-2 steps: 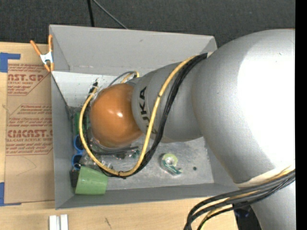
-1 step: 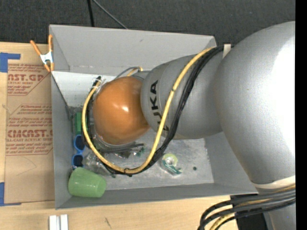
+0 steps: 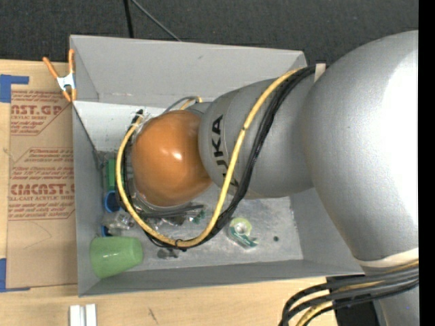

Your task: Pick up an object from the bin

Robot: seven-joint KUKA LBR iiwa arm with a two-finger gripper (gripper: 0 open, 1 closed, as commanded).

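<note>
In the grey metal bin a pale green cup lies tipped in the lower left corner, a blue cap nearby, both beside the orange wrist cover, set low apparently to pick, which hides whether the gripper is open.

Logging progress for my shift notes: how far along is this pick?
Done: the arm is down inside the bin, its orange cover over the left side. In hand: no grasp visible. Left: gripping and lifting something; the pale green cup lies in the view's lower-left corner.
</note>
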